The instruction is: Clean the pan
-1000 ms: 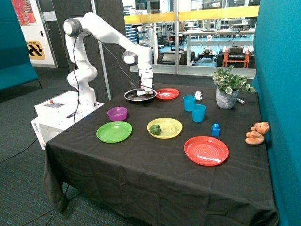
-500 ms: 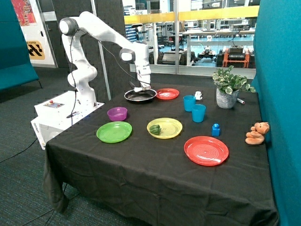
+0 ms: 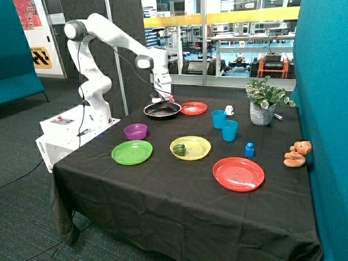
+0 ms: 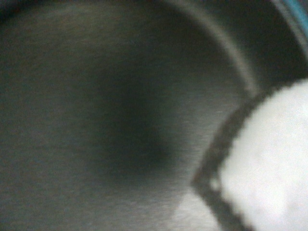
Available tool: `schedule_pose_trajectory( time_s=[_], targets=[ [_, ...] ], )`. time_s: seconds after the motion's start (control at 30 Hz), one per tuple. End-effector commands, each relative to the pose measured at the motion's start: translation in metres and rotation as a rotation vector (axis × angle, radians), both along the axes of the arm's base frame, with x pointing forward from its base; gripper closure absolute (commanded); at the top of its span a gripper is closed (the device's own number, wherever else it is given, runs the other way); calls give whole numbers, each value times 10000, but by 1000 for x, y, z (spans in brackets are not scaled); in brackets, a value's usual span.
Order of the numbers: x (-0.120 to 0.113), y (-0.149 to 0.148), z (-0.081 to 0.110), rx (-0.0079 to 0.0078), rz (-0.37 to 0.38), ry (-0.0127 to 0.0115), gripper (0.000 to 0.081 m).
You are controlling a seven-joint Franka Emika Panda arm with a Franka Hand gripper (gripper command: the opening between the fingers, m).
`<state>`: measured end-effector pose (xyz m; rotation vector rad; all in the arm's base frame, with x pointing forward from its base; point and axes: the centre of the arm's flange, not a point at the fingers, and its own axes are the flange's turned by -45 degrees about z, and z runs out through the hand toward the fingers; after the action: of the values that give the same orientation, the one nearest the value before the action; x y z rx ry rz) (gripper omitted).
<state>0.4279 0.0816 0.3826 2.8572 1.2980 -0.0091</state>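
Pincer (image 3: 163, 100) hangs directly over pan (image 3: 162, 110).

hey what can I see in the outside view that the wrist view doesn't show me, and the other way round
Only the outside view shows the whole table: the purple bowl, green plate, yellow plate, two red plates, blue cups, potted plant, teddy bear, and the arm with its gripper low over the pan. Only the wrist view shows the pan's dark inside up close, with a white object with a dark edge against it. Both share the pan.
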Motion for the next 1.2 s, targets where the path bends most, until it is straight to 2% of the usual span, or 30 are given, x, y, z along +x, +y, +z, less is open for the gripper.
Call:
schedule_pose_trajectory(
  time_s=[0.0,0.13,0.23,0.6,0.8,1.03,1.17],
  targets=[
    [-22,19,-6,56,334,-38,808],
    [-25,25,-14,55,216,-38,808],
    [-28,35,-21,56,399,-38,808],
    [-38,55,-27,57,929,-36,808],
    [-44,56,-35,57,1062,-36,808],
    [-46,52,-56,57,1009,-36,808],
    [-45,51,-60,57,949,-36,808]
  ],
)
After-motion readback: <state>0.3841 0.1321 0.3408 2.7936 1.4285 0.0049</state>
